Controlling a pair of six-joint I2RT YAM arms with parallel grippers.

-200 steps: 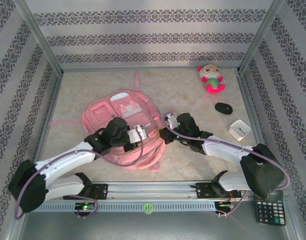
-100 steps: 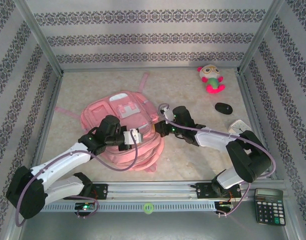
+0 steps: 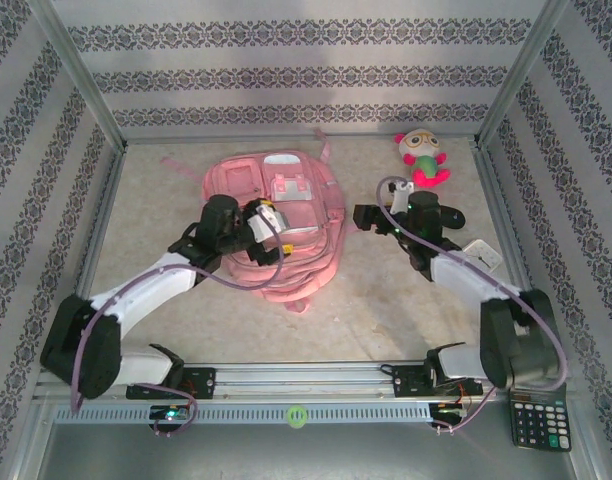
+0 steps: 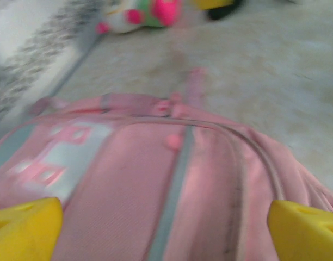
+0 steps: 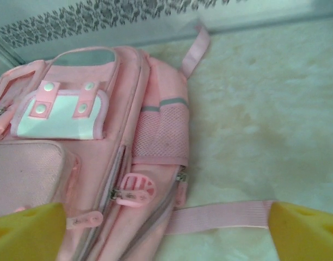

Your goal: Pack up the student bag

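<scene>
- Pink backpack (image 3: 286, 245) front-up, long axis near-to-far across the surface (image 3: 386, 300), flap pocket (image 3: 286, 187) toward far edge.
- Left end effector (image 4: 165, 229) wide over it; right end effector (image 5: 166, 231) wide alongside.

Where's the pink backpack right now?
Top view: the pink backpack lies left of centre near the back wall, under the left gripper, right gripper beside it.

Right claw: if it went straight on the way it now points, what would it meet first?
Probably the student bag: the open right claw points at its side. A loose pink strap lies nearest, before the mesh side pocket; height is unclear, so the claw may pass over the strap.
</scene>
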